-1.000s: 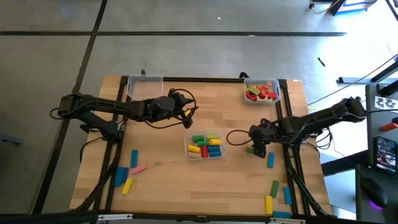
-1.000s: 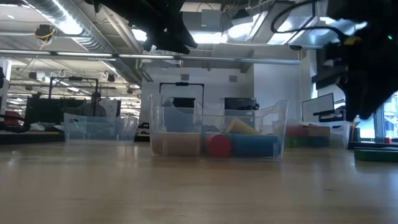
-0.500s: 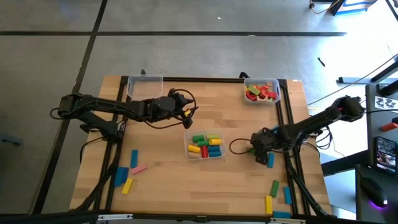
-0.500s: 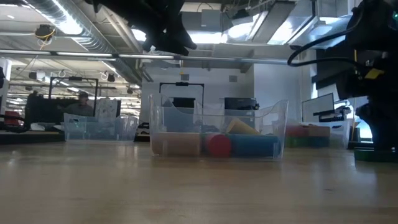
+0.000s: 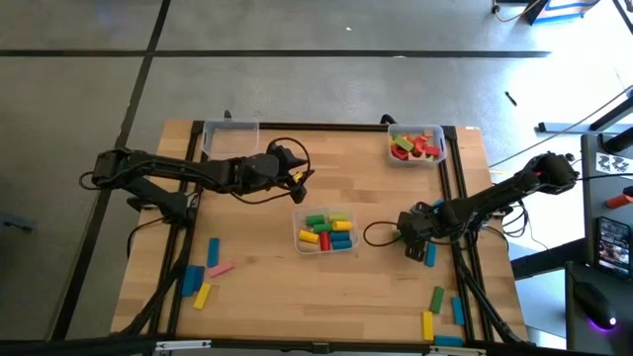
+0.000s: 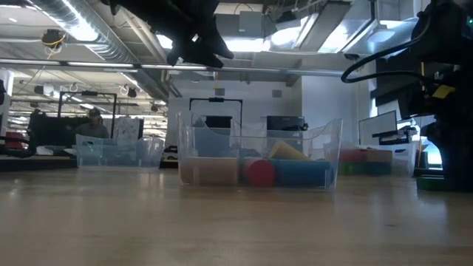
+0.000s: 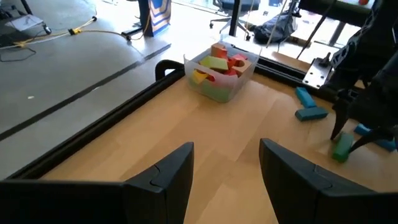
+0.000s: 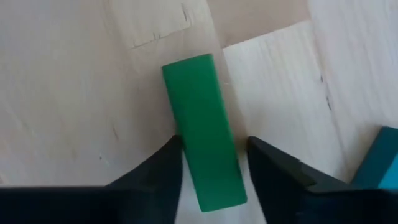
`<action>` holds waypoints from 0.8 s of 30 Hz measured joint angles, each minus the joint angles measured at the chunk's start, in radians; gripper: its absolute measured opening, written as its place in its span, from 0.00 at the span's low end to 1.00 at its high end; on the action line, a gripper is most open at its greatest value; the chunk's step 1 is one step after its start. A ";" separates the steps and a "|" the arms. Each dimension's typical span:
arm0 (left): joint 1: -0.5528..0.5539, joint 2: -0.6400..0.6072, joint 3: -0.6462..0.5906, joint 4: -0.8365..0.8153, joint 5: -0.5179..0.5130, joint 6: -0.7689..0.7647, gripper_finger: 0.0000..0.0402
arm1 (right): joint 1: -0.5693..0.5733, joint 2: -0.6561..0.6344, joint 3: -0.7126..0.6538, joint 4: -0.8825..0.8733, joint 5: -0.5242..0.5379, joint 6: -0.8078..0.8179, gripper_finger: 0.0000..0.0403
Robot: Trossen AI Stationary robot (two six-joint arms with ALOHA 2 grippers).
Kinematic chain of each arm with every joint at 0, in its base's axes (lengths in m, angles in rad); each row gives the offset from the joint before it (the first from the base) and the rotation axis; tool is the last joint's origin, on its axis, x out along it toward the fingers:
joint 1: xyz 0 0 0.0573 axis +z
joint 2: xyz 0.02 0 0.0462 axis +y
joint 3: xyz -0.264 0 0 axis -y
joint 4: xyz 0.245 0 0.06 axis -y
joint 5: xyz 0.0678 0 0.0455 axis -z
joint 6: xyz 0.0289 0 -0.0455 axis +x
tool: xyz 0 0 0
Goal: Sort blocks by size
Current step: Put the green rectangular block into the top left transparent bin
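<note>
— Blocks (image 5: 326, 232) are seen mid-frame in a clear bin (image 5: 300, 237); where is the right gripper (image 5: 407, 235)?

— Right of it. Wrist view: fingers (image 8: 155, 171) are closing on a green block (image 8: 203, 155). Left gripper (image 7: 225, 174) — held open, empty.

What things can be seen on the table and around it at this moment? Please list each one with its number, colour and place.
green block: one, green, flat on the table between the right gripper's fingers
loose blocks, right side: about five, blue, green, yellow, near the right edge
loose blocks, left side: about five, blue, pink, yellow, near the front left corner
centre bin: one, clear, mid-table, holding green, yellow, red, blue blocks
far right bin: one, clear, holding red, green, yellow pieces
far left bin: one, clear, contents not visible
person: one, in the room behind
left gripper: open, empty, raised behind the centre bin
right gripper: down at the table, astride the green block
</note>
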 joint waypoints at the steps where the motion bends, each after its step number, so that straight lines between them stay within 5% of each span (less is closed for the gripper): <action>1: 0.000 0.000 0.000 -0.001 0.000 0.001 0.44 | -0.001 0.000 0.000 0.002 0.003 0.002 0.37; 7: -0.040 0.000 0.000 -0.010 0.038 0.087 0.44 | -0.002 0.002 -0.001 0.024 0.032 0.001 0.21; 24: -0.231 0.000 0.000 -0.010 0.043 0.207 0.44 | -0.002 -0.004 0.013 0.114 0.031 -0.033 0.22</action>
